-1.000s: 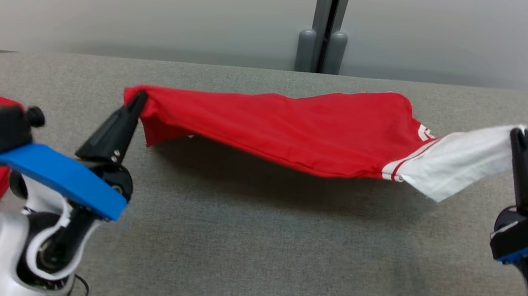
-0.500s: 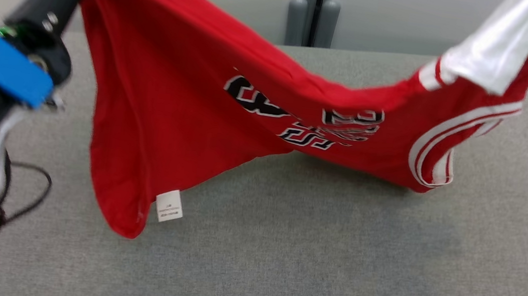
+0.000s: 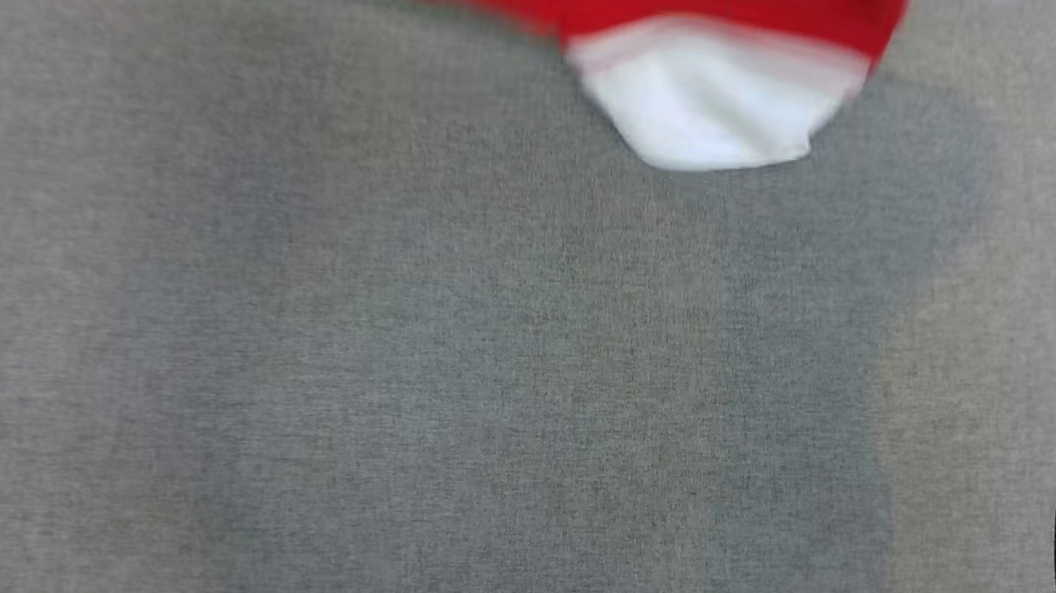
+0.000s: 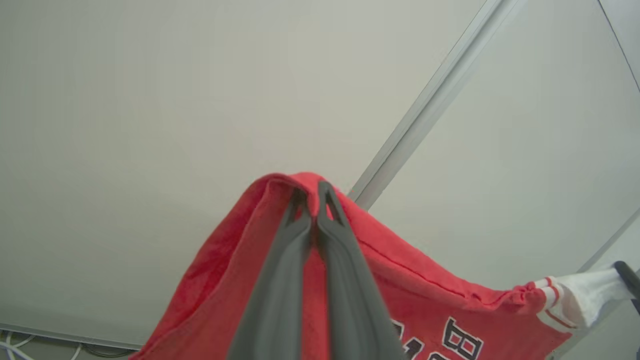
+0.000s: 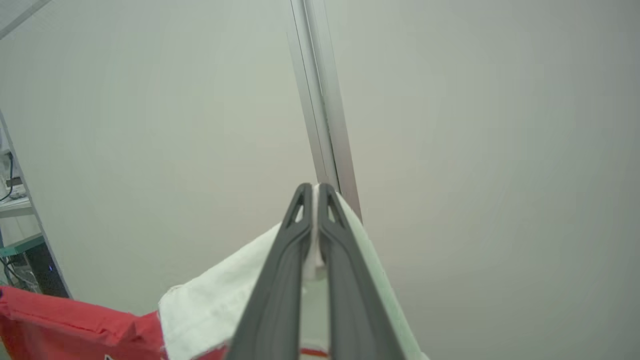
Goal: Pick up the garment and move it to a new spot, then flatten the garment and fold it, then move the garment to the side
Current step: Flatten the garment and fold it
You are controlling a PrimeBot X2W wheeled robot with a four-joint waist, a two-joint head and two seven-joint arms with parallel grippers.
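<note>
Left wrist view shows the left gripper (image 4: 312, 192) clenched on a folded red edge of the red-and-white basketball jersey with black lettering (image 4: 410, 285), its fingers pointing up toward the pale wall (image 4: 150, 100). From that pinch the cloth runs off to the robot's right, sagging a little, as far as its white panel. The right wrist view shows the right gripper (image 5: 315, 192) clamped on that white fabric. The jersey's long axis therefore lies straight between the two grippers, one end in each, with its body hanging below them. In the head view its lower edge appears blurred at the top, over the grey felt-covered table (image 3: 477, 381). It seems to hang clear of the surface, though the blur leaves that uncertain. Laying it flat would likely need both arms to lower together, keeping the span taut.
</note>
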